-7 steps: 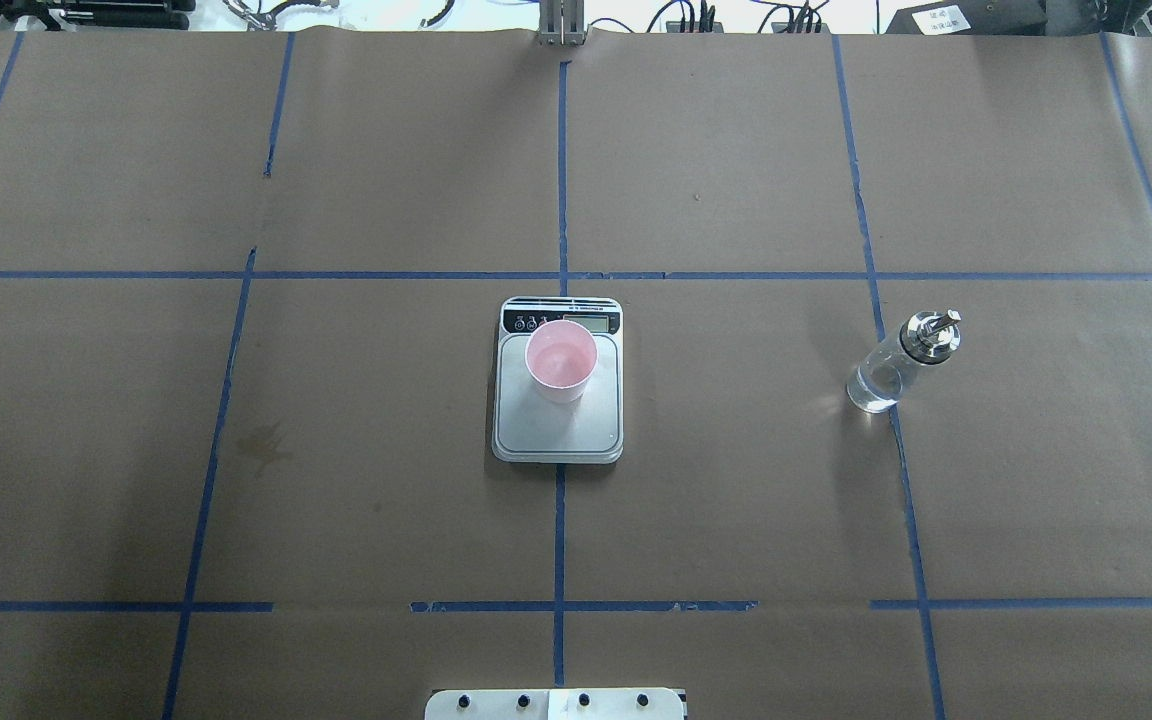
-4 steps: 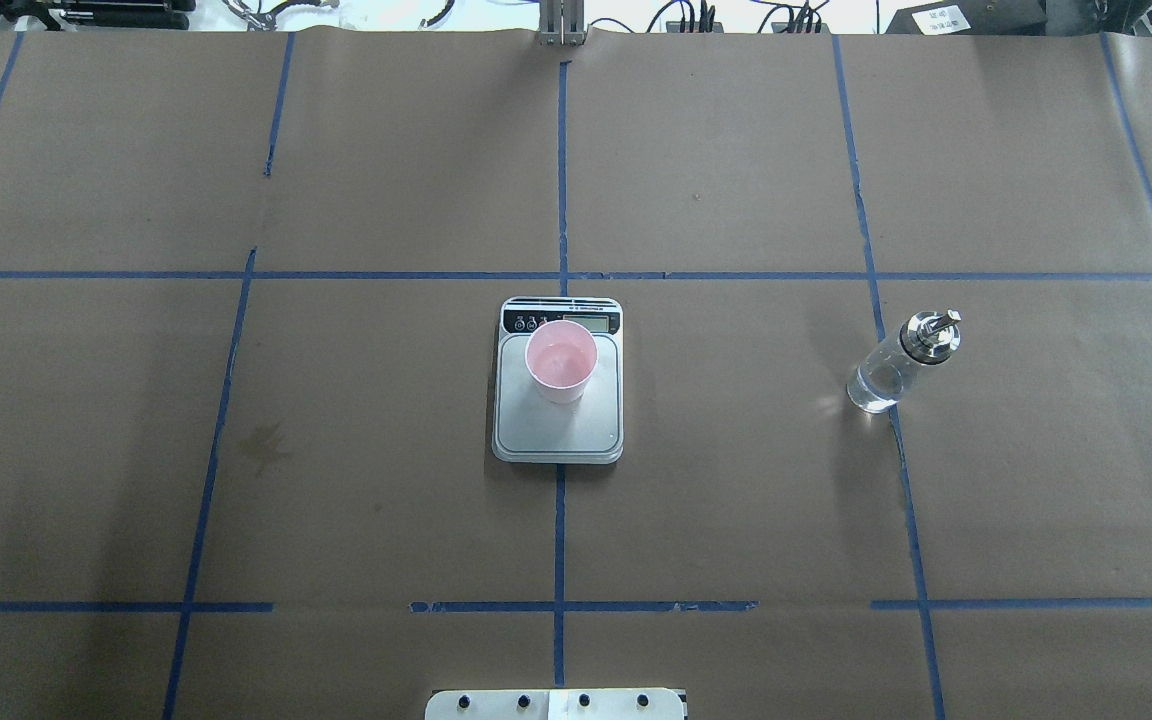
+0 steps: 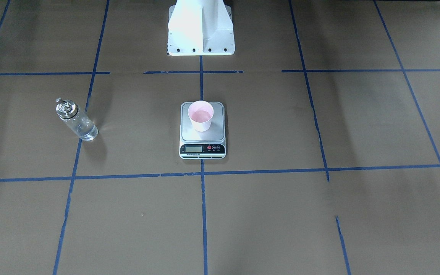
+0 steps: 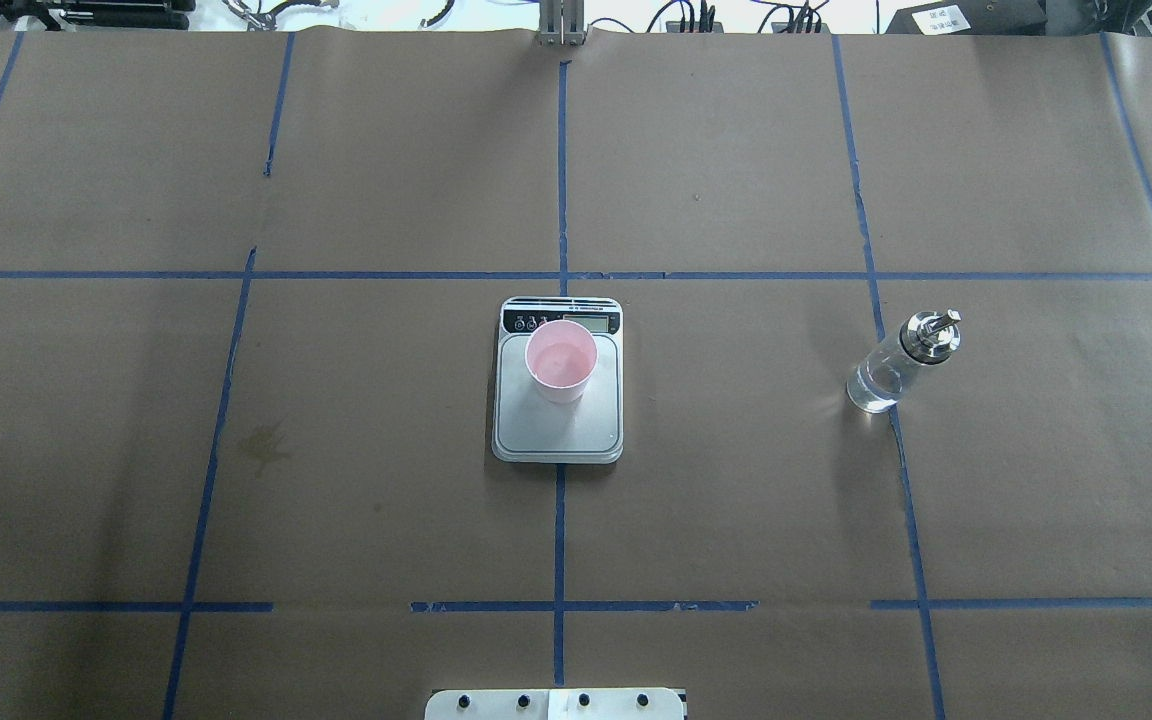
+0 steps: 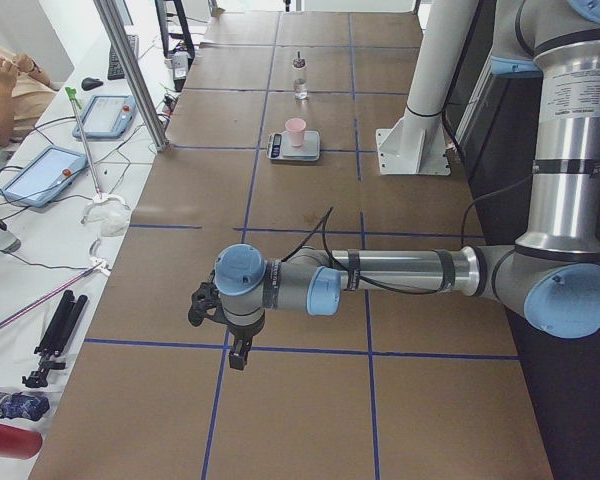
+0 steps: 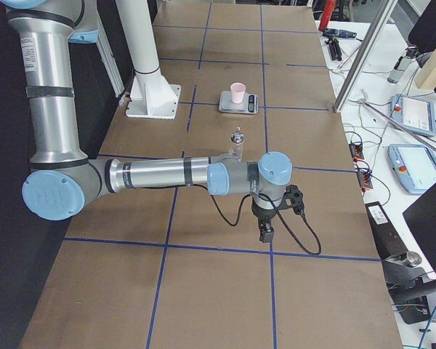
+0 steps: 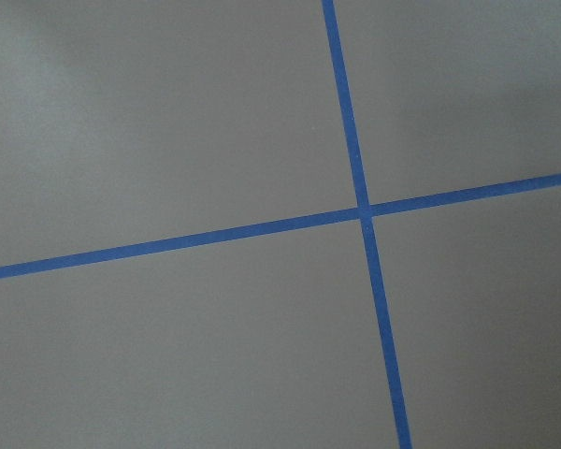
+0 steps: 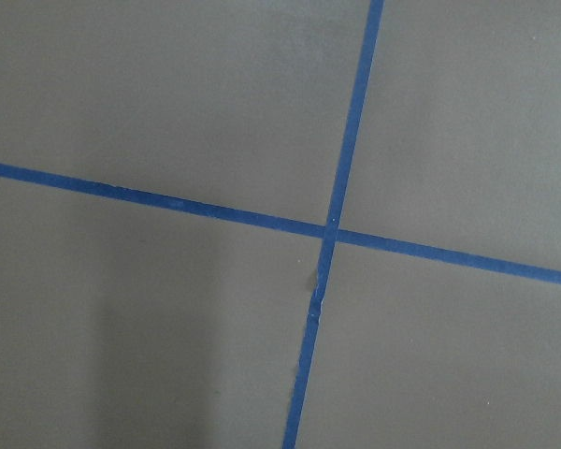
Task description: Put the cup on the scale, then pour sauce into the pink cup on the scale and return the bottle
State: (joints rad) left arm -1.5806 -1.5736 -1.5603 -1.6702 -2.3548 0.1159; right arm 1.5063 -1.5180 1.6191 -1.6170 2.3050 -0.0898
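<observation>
Overhead exterior: we logged the cup (image 4: 561,360) upright on the scale (image 4: 556,430), seemingly holding liquid, and the bottle (image 4: 894,368) standing well apart on the worktop (image 4: 736,500). We judged the task finished. For the left gripper (image 5: 238,350) and right gripper (image 6: 264,234), we could not tell whether either was apart or together.

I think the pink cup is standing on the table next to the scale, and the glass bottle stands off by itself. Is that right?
Not quite. The pink cup stands on the scale, on its steel platform, not on the table next to it. The overhead exterior view shows this plainly. The rest holds: the glass bottle stands off by itself.
</observation>
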